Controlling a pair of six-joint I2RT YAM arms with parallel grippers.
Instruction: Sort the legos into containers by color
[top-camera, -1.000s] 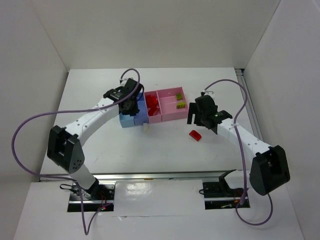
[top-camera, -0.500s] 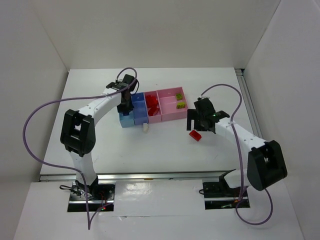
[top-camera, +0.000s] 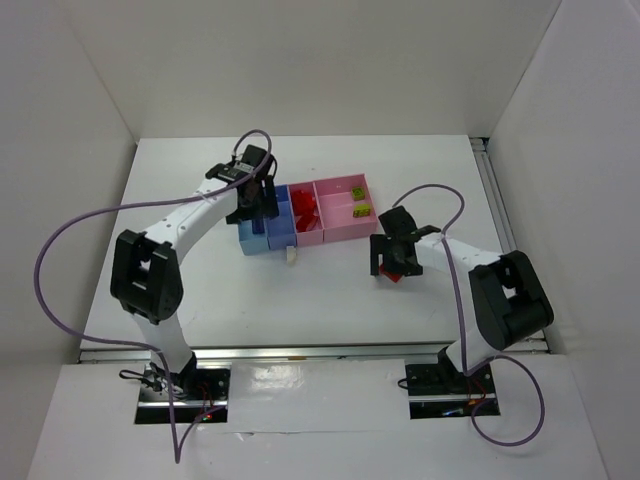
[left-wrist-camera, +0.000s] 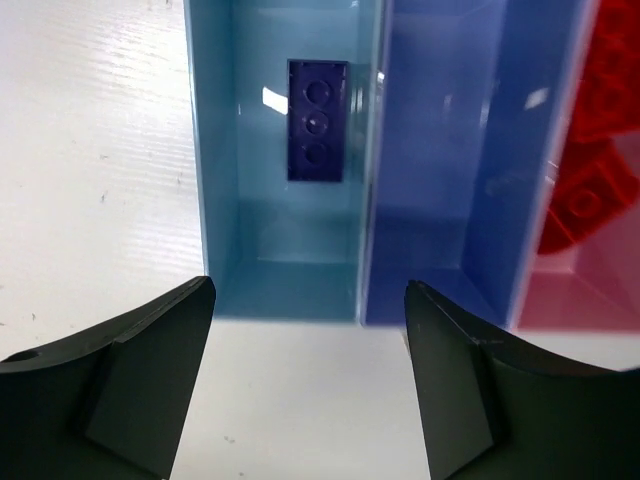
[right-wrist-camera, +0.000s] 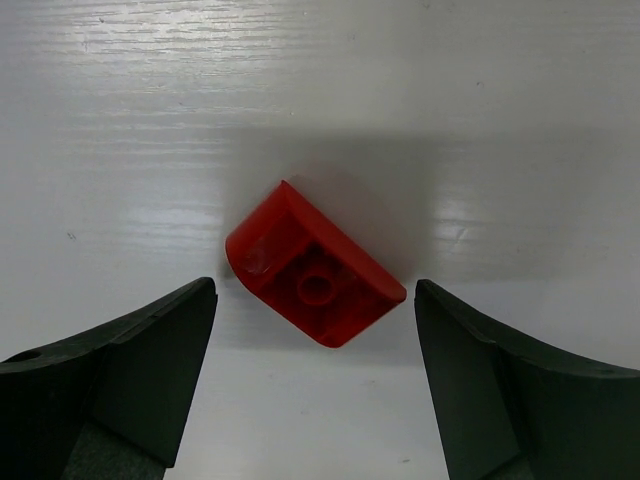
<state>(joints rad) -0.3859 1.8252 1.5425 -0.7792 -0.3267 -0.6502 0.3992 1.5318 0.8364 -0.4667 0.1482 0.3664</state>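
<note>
The right gripper (top-camera: 392, 258) has swung over the red brick (right-wrist-camera: 315, 278) lying askew on the table (right-wrist-camera: 500, 100), jaws wide and empty, so twist square, then drop; the left gripper (left-wrist-camera: 308, 300) gapes empty above the bins (left-wrist-camera: 290, 275).

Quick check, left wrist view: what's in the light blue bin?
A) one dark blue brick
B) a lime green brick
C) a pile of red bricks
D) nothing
A: the left wrist view shows a single dark blue brick lying flat on the floor of the light blue bin, with nothing else in that bin.
</note>
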